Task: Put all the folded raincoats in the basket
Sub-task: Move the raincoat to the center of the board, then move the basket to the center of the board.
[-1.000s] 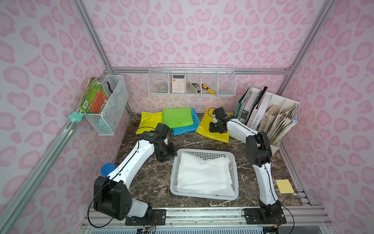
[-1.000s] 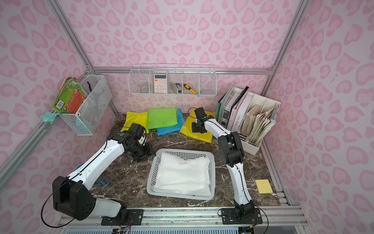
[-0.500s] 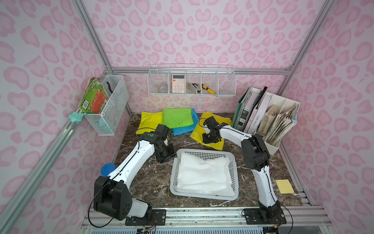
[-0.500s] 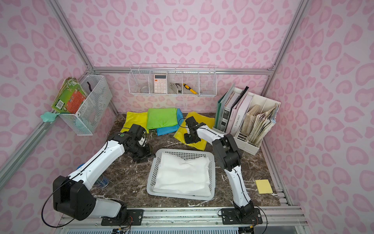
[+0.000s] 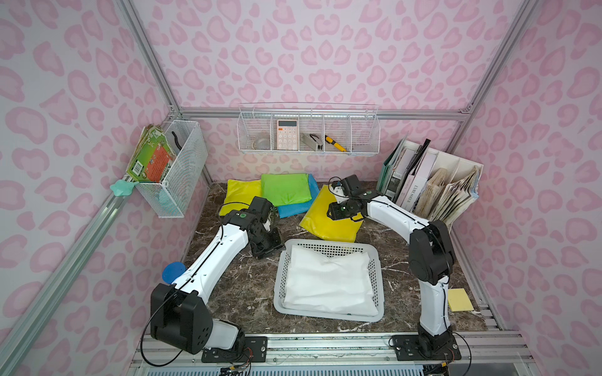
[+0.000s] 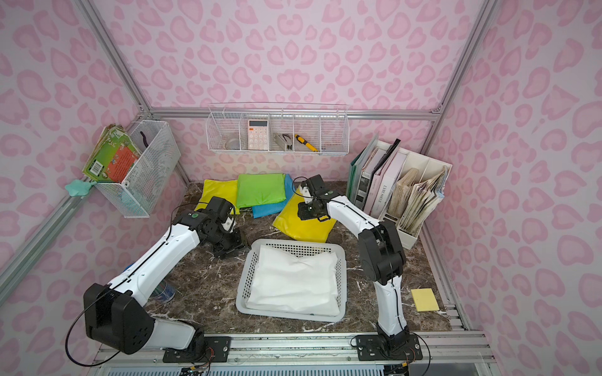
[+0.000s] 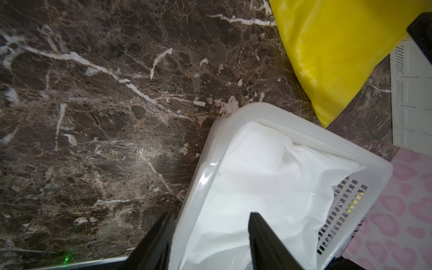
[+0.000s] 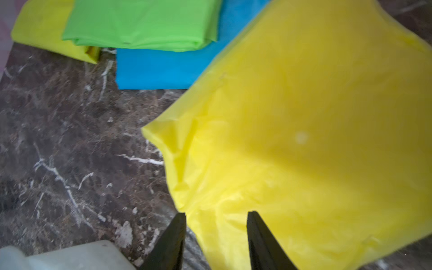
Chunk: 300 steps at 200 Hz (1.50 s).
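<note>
Raincoat, yellow (image 5: 329, 221), folded: you find it on marble table (image 5: 247, 293) just behind basket (image 5: 378, 270). White sheet (image 5: 329, 280) fills basket. Left gripper (image 7: 208, 236) spread, straddling basket rim. Right gripper (image 8: 216, 233) spread over raincoat's edge, nothing pinched.

My left arm (image 5: 224, 247) is stretched forward and low, its left gripper (image 7: 208, 243) pointing down with fingers (image 7: 264, 243) parted. My right arm (image 5: 391, 215) reaches far back, elbow bent high. Its right gripper (image 8: 216, 240) has its fingers (image 8: 171, 243) spread too.

Glossy yellow plastic raincoat (image 8: 304, 140), marble-look tabletop (image 7: 93, 117)
</note>
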{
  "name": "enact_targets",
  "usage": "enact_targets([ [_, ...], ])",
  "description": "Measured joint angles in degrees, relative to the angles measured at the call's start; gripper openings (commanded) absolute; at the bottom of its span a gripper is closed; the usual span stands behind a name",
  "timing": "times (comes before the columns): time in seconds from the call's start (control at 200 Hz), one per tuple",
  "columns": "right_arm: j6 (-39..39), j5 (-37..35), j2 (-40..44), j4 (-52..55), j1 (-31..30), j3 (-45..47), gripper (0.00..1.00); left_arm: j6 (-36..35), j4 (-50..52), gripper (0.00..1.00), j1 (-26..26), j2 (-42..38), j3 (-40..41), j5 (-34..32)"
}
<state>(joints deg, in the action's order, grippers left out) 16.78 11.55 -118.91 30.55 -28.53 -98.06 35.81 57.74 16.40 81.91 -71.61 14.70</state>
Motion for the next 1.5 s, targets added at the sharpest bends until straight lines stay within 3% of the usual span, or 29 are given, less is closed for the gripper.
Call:
enact_targets([
  [0.27, 2.69, -0.74, -0.66, -0.50, 1.70, 4.07, 0.47, -1.03, -0.31, 0.57, -0.02, 6.56, -6.56, 0.94],
  [0.435, 3.87, -0.76, 1.42, -1.07, 1.95, 8.24, 0.48, -2.47, -2.10, 0.59, -0.81, 16.70, -14.53, 1.03],
  [0.635, 4.00, -0.81, 7.17, -1.70, 0.83, 13.20, 0.48, -3.23, -4.55, 0.55, -1.99, 30.05, -25.03, 1.90],
  [0.745, 3.32, -1.49, 12.24, -1.88, -0.37, 16.72, 0.49, -4.17, -5.22, 0.54, -2.03, 33.11, -28.83, 2.60],
  [0.85, 2.38, -1.97, 18.05, -2.80, -0.74, 20.57, 0.49, -4.26, -5.79, 0.54, -2.08, 31.69, -26.77, 3.02],
  [0.98, 2.05, -3.45, 23.32, -0.81, -1.25, 23.43, 0.49, -3.78, -6.40, 0.54, -2.27, 24.87, -17.94, 3.21],
  [1.17, 0.92, -6.36, 30.84, 3.50, -11.21, 25.57, 0.48, -2.54, -6.16, 0.55, -3.02, 13.49, -5.55, 1.99],
  [1.305, 3.61, -7.63, 33.31, 7.17, -16.22, 30.38, 0.38, -1.44, -5.05, 0.56, -3.21, 6.47, 1.09, 0.79],
  [1.5, 11.26, -11.87, 34.80, 11.96, -14.49, 38.66, 0.31, 0.02, -3.87, 0.55, -3.21, 0.26, 6.49, 0.66],
])
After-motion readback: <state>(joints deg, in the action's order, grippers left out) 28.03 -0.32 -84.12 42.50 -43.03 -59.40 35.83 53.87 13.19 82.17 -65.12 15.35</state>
